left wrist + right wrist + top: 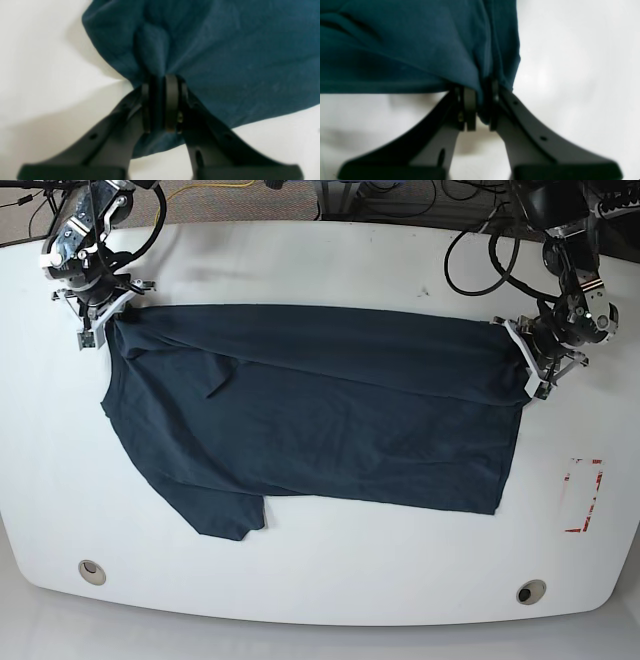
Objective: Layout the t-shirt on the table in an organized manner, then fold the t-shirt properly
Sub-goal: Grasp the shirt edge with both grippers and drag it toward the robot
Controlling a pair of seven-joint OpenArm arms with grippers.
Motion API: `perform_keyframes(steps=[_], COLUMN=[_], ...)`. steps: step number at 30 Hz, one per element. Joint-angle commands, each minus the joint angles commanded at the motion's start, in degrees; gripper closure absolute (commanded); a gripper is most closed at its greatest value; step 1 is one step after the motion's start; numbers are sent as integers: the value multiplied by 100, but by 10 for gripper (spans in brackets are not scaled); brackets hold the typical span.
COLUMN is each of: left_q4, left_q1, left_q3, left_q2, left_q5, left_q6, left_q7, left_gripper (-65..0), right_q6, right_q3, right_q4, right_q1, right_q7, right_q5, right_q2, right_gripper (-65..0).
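Two grey grommets (92,571) are seen at the table's (330,600) near edge. Beyond them, the shirt (330,415) is stretched flat, its far corners pinched tight by the left gripper (162,105) and right gripper (480,110).

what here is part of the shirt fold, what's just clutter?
In play:
- t-shirt, spread sideways
- table under it
- left gripper, shut on one far corner
- right gripper, shut on the other far corner

Just there:
- red-white tape rectangle
- two grey grommet holes
- cables along the far edge
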Motion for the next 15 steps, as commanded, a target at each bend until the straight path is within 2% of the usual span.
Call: perform_keyframes(steps=[15], left_q4=[1064], left_q1=[1187], left_q3=[-712], left_q2=[0], left_q5=[0], left_q6=[0], left_q7=[18], left_gripper=[-50], right_q6=[0], right_q3=[-9], right_q4=[941], right_q1=[-1037], right_q7=[-26], right_q5=[44], right_q2=[-176], right_gripper=[-57])
